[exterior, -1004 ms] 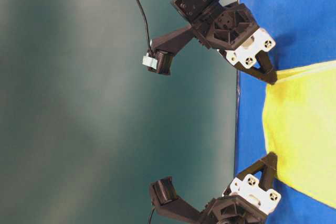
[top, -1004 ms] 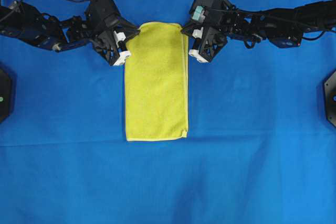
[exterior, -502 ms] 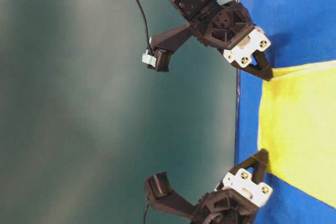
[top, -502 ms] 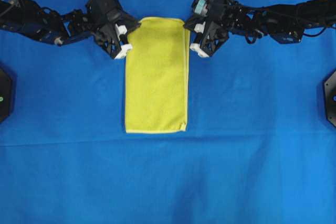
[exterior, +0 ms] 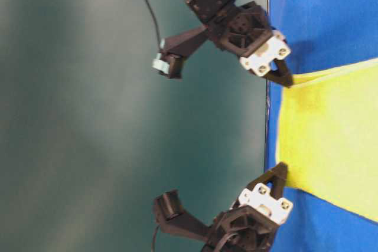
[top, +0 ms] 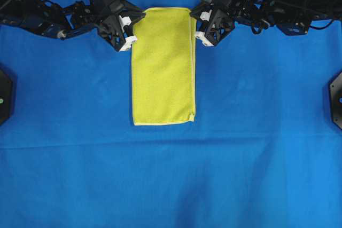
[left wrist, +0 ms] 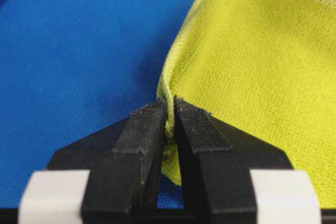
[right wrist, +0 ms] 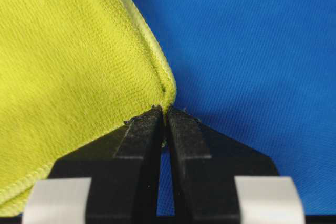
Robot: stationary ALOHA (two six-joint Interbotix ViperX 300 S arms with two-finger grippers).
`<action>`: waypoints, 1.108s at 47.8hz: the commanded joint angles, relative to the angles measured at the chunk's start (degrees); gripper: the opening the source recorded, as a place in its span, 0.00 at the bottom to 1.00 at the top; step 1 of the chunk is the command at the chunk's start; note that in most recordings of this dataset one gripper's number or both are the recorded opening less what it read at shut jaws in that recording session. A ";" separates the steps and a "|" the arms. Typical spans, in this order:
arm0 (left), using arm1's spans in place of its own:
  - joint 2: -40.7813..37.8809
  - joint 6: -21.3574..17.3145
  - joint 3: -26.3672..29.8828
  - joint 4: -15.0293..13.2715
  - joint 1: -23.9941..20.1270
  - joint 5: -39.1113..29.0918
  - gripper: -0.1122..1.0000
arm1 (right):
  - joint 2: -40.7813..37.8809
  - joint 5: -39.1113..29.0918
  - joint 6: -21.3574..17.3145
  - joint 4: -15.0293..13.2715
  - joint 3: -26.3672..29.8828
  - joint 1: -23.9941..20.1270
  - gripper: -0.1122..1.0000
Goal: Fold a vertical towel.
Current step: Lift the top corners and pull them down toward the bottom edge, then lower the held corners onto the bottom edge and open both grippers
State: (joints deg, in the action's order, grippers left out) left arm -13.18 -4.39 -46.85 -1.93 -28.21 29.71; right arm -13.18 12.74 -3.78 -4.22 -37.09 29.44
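right tool (right wrist: 164, 113) pinching towel (right wrist: 68, 77) corner

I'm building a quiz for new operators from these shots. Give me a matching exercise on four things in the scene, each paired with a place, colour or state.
Column one:
1. small bright yellow microfibre towel
2. large blue cloth surface
3. left gripper
4. right gripper

Column two:
A. shut on the towel's top right corner in the overhead view
B. covers the table under everything
C. lies as a long vertical rectangle
D. shut on the towel's top left corner in the overhead view

Pairs: 1-C, 2-B, 3-D, 4-A
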 commanded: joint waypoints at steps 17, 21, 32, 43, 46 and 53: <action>14.15 -2.81 -2.29 0.00 3.52 -4.22 0.15 | 13.45 -1.76 -0.35 0.35 -4.22 -2.37 0.14; 16.87 -3.52 -3.08 0.00 5.27 -4.83 0.15 | 15.82 -2.02 -0.35 0.44 -5.71 -3.78 0.14; 19.86 -2.37 -5.98 0.00 9.76 -5.80 0.15 | 20.48 -2.72 -0.44 0.44 -9.67 -8.88 0.14; 20.48 -1.05 -8.26 -0.26 18.54 -5.80 0.15 | 21.01 -6.06 -0.62 1.14 -11.16 -15.82 0.14; 20.39 0.26 -8.44 -0.26 20.83 -6.15 0.15 | 20.92 -7.03 -0.97 1.85 -11.16 -17.49 0.14; 18.98 4.22 -8.70 -0.26 25.22 -6.68 0.15 | 20.21 -7.91 -1.23 3.16 -11.78 -21.53 0.14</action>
State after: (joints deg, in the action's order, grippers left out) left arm 5.89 -0.79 -55.81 -2.29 -5.10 23.12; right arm 6.68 5.19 -4.92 -1.67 -48.87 9.49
